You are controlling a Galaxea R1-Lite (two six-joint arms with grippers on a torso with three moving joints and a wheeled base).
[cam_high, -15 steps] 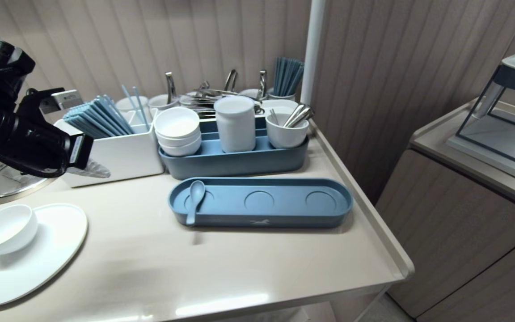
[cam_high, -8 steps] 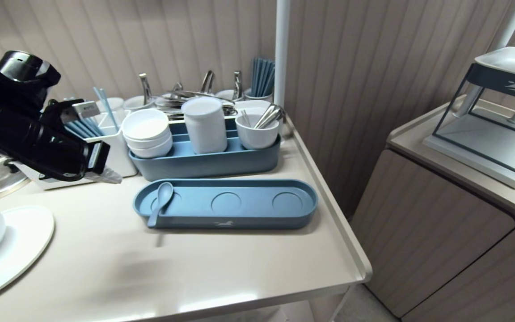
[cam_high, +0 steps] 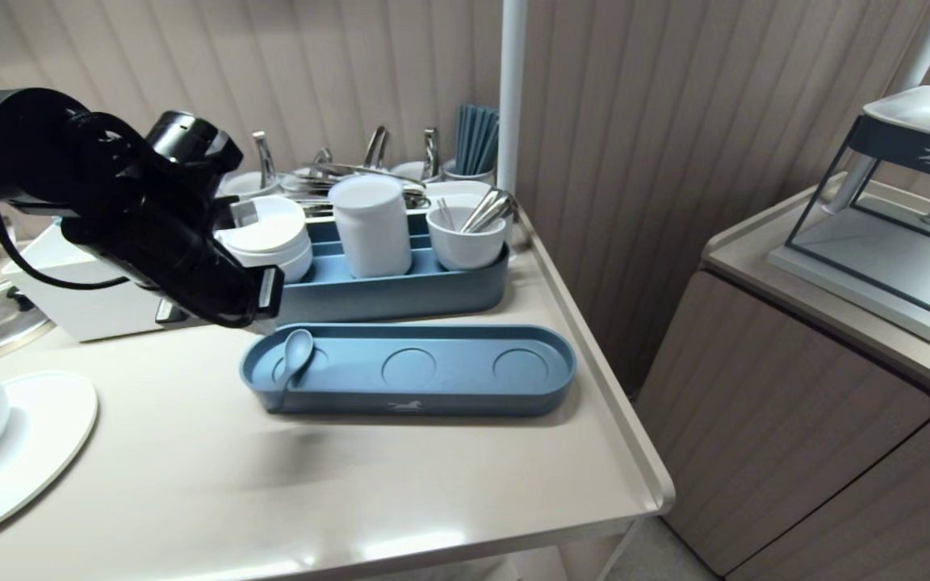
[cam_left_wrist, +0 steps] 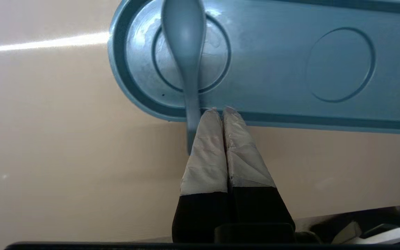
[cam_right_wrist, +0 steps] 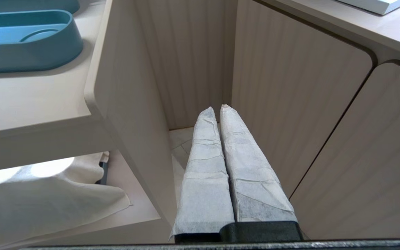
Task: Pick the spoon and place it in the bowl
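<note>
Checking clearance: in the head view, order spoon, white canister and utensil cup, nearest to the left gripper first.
1. Spoon, right beside the left gripper, at the tray's left end.
2. White canister, middle of the caddy.
3. Utensil cup, caddy's right end.

Your head cam is looking forward and down on the blue tray from well back, catching all of it. Left wrist cam is hanging right over the tray's spoon end, staring straight down, super close. Right wrist cam is pointing down past the tray's other end, so all three are sharing it.
</note>
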